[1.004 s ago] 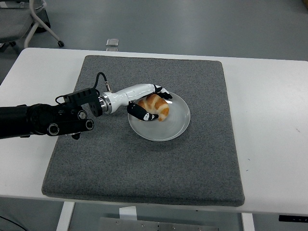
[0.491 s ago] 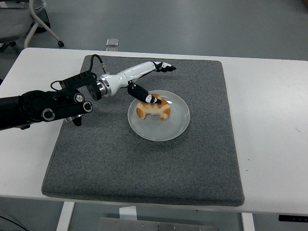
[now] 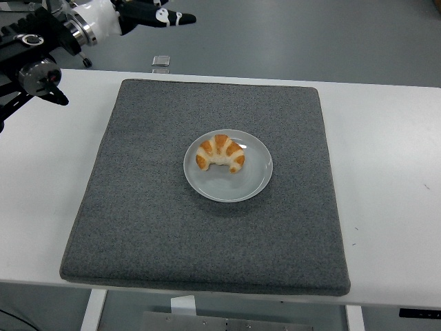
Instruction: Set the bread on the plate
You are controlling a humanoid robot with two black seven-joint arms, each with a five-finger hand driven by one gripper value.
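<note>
The left hand is up in the top left corner, its fingers stretched out and holding nothing. The bread sits on the plate, mid-mat on the counter. It looks light, soft and easy to squash, so hold its sides gently.

The left hand is off the bread now, fingers extended and empty, lifted clear to the top-left corner, leaving the croissant alone on the plate.
</note>
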